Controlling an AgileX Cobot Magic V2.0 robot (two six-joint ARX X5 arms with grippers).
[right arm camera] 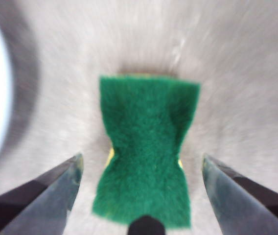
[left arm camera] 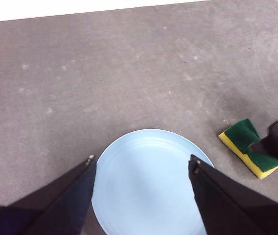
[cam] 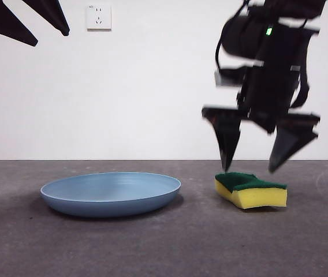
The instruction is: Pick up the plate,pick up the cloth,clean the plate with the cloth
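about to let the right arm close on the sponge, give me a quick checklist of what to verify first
1. Right gripper open: ok, jaws spread wider than the sponge.
2. Sponge between the jaws: ok in the right wrist view.
3. Jaws low enough to grip: not ok, tips are above the sponge in the front view.
4. Sponge flat on the table, green side up: ok.
5. Plate apart from the sponge: ok.
6. Left gripper open above the plate, not touching it: ok.
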